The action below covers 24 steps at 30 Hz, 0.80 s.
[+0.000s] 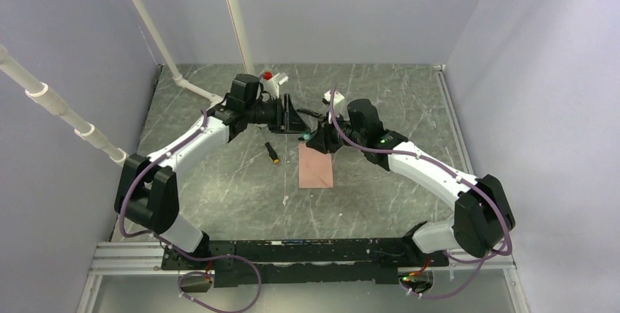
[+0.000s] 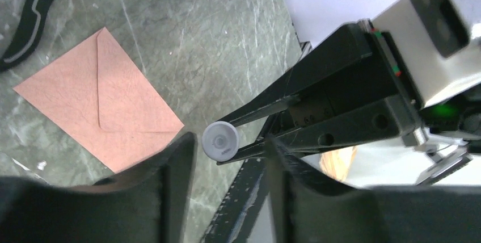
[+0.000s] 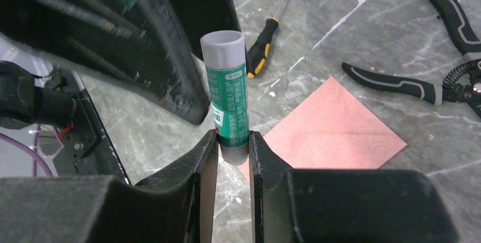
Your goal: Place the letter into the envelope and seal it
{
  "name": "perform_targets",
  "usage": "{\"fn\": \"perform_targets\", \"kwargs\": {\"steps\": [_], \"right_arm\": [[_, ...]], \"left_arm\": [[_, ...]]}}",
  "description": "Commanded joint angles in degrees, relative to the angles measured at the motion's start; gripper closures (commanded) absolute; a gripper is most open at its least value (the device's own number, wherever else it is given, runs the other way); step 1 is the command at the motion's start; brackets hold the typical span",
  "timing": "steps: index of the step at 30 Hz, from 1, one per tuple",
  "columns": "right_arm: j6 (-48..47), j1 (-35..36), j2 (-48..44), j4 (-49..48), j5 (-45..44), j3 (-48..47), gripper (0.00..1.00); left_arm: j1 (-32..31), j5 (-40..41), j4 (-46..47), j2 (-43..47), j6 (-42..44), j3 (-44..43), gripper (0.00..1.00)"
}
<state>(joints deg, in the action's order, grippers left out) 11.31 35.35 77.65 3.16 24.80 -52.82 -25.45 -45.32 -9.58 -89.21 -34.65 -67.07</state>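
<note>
A little screwdriver (image 1: 272,152) lay near the middle of the table (image 1: 219,196). Just right of it, the left gripper (image 2: 230,158) had its fingers spread, with nothing in them. The right gripper (image 3: 232,141) pinched a green glue stick (image 3: 230,95) by one end. Close by, the envelope (image 1: 316,165) lay flat near the table's middle, flap folded down. I could not see inside it. Pliers (image 3: 397,81) lay near it.
</note>
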Motion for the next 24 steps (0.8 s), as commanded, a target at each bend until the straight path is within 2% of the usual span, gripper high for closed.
{"fn": "perform_targets", "kwargs": {"steps": [1,2,4,6,9,13,19,21,24], "right_arm": [[2.76,0.19,-0.68,-7.4,1.36,-1.2,0.89],[3.48,0.19,-0.85,-7.99,1.27,-1.09,0.9],[6.09,0.11,-1.3,-10.18,0.98,-0.54,0.9],[10.02,0.2,-1.84,-13.52,0.02,0.17,0.9],[14.65,0.15,-2.47,-17.7,-1.7,1.02,0.9],[17.71,0.15,-2.73,-21.14,-0.54,0.91,0.9],[20.25,0.15,-2.07,-23.49,2.82,0.21,0.89],[20.75,0.16,-2.14,-24.06,3.3,0.43,0.89],[20.66,0.13,-2.32,-24.4,3.45,0.66,0.89]], "left_arm": [[-0.65,-1.58,5.9,4.35,-1.45,1.17,0.38],[-0.65,-0.74,6.45,4.78,-1.39,1.54,0.31],[-0.65,0.59,8.71,6.27,-1.95,2.88,0.24],[-0.65,2.44,12.37,7.67,-2.73,4.6,0.21],[-0.65,4.74,15.5,9.57,-3.77,6.47,0.22],[-0.65,6.27,19.25,10.99,-5.32,8.39,0.3],[-0.65,8.53,24.59,12.4,-8.46,9.99,0.56],[-0.65,8.45,26.63,12.83,-9.5,10.69,0.59],[-0.65,8.87,28.32,13.43,-10.53,11.29,0.54]]}}
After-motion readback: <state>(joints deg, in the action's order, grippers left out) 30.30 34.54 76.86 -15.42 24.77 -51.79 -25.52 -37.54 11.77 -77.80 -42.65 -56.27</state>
